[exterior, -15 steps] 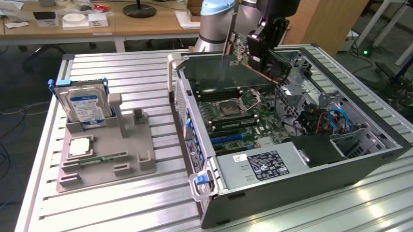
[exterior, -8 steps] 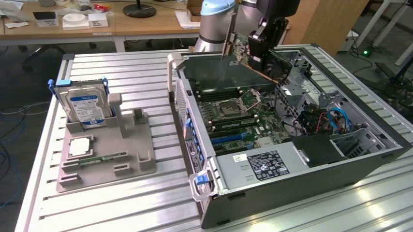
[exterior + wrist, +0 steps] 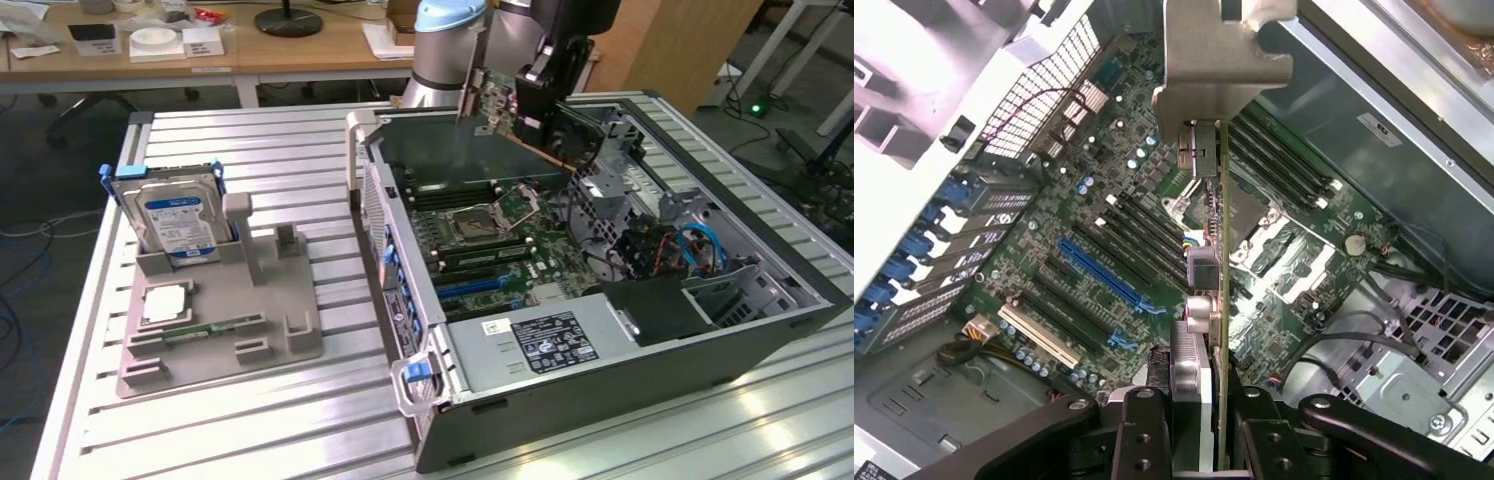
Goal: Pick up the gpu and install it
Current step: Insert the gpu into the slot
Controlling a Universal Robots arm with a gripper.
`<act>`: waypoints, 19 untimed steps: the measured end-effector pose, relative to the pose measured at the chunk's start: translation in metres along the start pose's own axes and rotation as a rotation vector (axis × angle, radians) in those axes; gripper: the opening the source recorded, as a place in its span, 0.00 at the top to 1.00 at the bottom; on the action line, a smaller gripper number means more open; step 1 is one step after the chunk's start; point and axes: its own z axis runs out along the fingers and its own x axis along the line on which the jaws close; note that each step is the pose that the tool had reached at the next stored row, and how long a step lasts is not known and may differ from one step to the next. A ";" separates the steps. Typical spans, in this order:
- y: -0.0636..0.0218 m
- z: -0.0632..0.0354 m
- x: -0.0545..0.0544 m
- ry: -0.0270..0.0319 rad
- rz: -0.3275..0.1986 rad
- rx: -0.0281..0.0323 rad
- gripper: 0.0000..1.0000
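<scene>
**Tool (image 3: pixel 534 108) pinching the gpu (image 3: pixel 489 100) above the open case**

We saw the tool pressed onto the gpu, one finger (image 3: pixel 1144 430) on each face of the card. The thin board ran straight out from between them, seen edge-on, with its metal bracket (image 3: pixel 1219 70) at the end farthest from the tool. We judged that this grip was chosen to keep the card on edge and leave its connector side free for a slot.

The gpu hung in the air at the tool's fingertips, clear of the table (image 3: pixel 240 420) and above the computer case (image 3: pixel 601 370). The case's side was off, so the motherboard (image 3: pixel 487 250) lay exposed below the tool. The long blue slot (image 3: pixel 1104 275) lay beyond the card, off to one side of its line and not yet met by it.

Well away from the tool, a grey holder (image 3: pixel 267 300) on the table carried the hard drive (image 3: pixel 180 225) standing on edge. We took this as parking for parts waiting their turn.
</scene>
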 end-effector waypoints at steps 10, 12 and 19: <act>0.0000 0.0000 0.000 -0.0023 -0.058 -0.0007 0.72; 0.0000 0.0000 0.000 -0.0029 -0.070 -0.0008 0.72; 0.0000 0.0000 0.000 -0.0049 -0.118 -0.0015 0.72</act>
